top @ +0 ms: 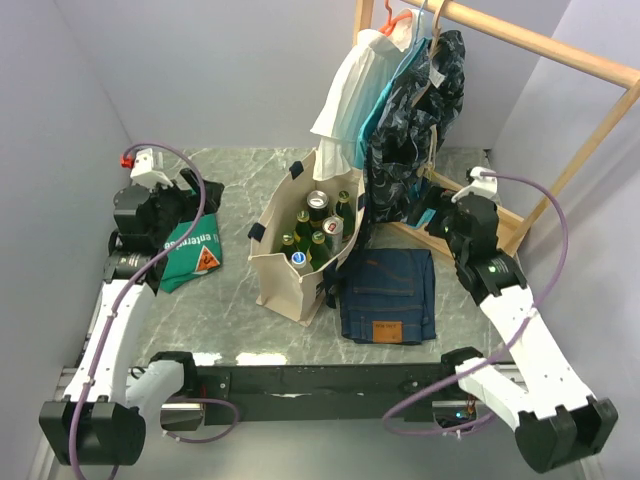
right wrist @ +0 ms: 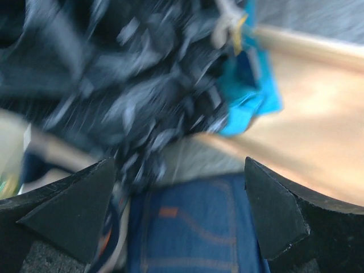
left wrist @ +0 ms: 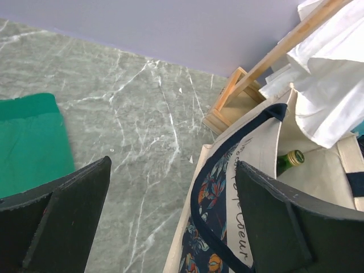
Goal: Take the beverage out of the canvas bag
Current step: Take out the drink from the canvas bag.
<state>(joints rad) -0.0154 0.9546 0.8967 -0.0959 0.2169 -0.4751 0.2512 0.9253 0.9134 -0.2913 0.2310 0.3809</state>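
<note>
Near the middle of the table (top: 240,175) stands the canvas bag (top: 285,280), with its mouth open to the top. Inside it are green bottles (top: 303,228) and shiny cans (top: 318,200), standing close together (every drink is in the bag, none is out yet). The bag's stiff sides hold them up so they do not tip.

The left gripper (left wrist: 173,165) is to the left of the bag, by the green cloth (top: 190,250). Its two fingers are spread wide apart with nothing between them. It points at the bag, and its camera sees the dark blue strap (left wrist: 195,199) and one green bottle top (left wrist: 293,158) peeking out. I think it is getting ready to reach in or to steady the bag.

The right gripper (right wrist: 179,162) is on the right, by the far end of the folded jeans (top: 388,290) and close to the dark clothes (top: 410,110) hanging on the wooden rack (top: 500,35). Its fingers are wide apart too and hold nothing. Its picture is blurry, so small things there are hard to tell.

The job looks like it is only starting. A gripper must come down from above onto one bottle neck, because the bag's sides are taller than the drinks.
</note>
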